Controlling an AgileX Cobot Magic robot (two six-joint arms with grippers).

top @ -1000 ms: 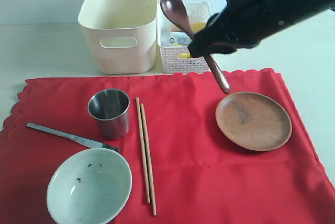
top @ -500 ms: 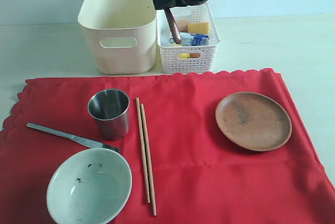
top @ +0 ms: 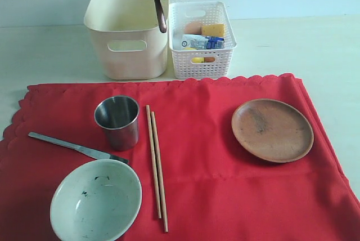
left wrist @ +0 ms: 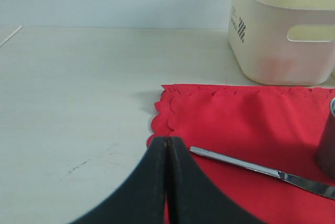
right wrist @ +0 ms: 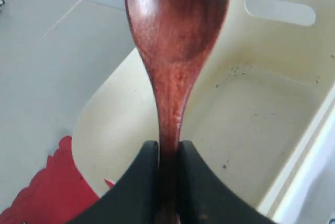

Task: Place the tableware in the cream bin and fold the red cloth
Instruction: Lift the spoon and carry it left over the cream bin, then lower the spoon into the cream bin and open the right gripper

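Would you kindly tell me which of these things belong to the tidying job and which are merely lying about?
Job: dark wooden spoon, cream bin, red cloth, steel cup, speckled bowl, chopsticks, knife, brown plate.
Lying about: white lattice basket, with its yellow block and carton.

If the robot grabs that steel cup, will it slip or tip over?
Probably slippery: the steel cup has smooth, shiny walls. It looks empty and thin-walled, so likely light. Standing upright on the soft red cloth, a sideways push might tip it.
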